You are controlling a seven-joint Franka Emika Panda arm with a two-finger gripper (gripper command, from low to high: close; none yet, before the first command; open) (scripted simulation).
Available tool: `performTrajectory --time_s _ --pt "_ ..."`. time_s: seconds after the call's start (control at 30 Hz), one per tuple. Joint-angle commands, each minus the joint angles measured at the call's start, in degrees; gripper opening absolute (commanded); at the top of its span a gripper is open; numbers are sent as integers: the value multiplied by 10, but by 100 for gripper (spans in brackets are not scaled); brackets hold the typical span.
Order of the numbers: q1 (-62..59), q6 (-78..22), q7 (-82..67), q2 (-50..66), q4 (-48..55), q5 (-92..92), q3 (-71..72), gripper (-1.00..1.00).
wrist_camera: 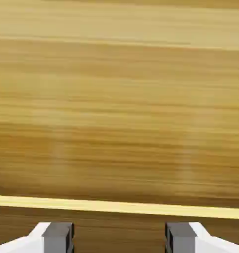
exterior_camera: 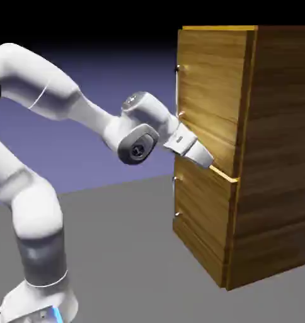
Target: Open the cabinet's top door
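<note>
Hand view shows only door [wrist_camera: 119,108] wood; handle hidden.

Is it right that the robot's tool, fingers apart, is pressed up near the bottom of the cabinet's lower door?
Not quite: the tool, fingers apart, is near the bottom of the top door, just above the seam with the lower panel. The exterior view shows it.

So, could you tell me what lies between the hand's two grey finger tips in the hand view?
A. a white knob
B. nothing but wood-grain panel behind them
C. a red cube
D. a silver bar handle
B: the hand has its jaws spread, and between the finger tips shows only the brown wood-grain cabinet front with a pale yellow strip across it; no handle sits in the gap.
</note>
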Motion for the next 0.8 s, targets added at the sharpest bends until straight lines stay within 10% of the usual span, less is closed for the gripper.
performTrajectory --time_s 0.0,0.77 --pt "-8 -1 25 -9 3 24 12 0" --pt "-198 -12 598 -213 74 569 294 0"
